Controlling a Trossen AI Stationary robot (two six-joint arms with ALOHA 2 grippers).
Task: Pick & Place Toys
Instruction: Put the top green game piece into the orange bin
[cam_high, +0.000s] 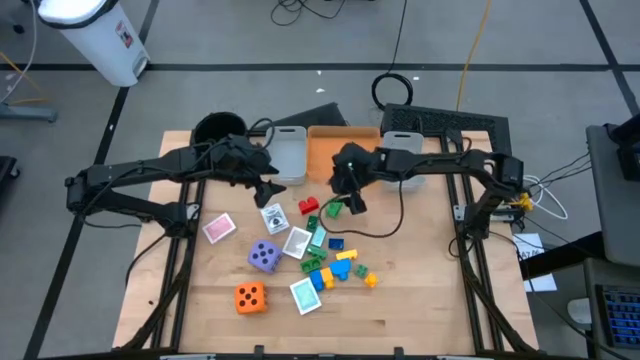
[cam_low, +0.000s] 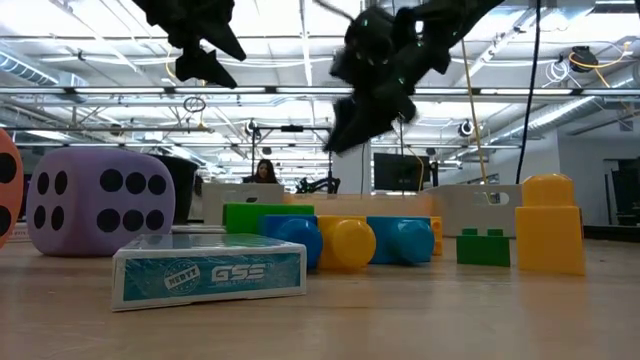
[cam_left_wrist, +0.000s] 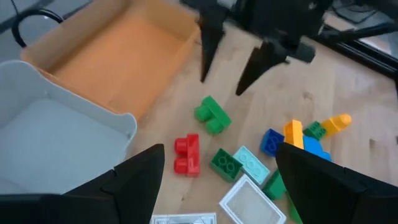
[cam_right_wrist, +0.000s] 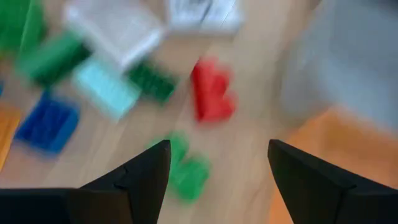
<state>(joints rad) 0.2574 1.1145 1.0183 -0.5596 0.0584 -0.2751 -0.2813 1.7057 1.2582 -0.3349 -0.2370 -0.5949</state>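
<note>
Teal card box reads "GSE"; left tool and right tool hang apart, empty.

A robotics lab in an open, industrial-style hall: a wooden counter stands on a grey floor crossed by loose cables, with a keyboard at its far edge. Beyond it, strip lights and exposed ceiling trusses hang over monitors, where a person sits.
</note>
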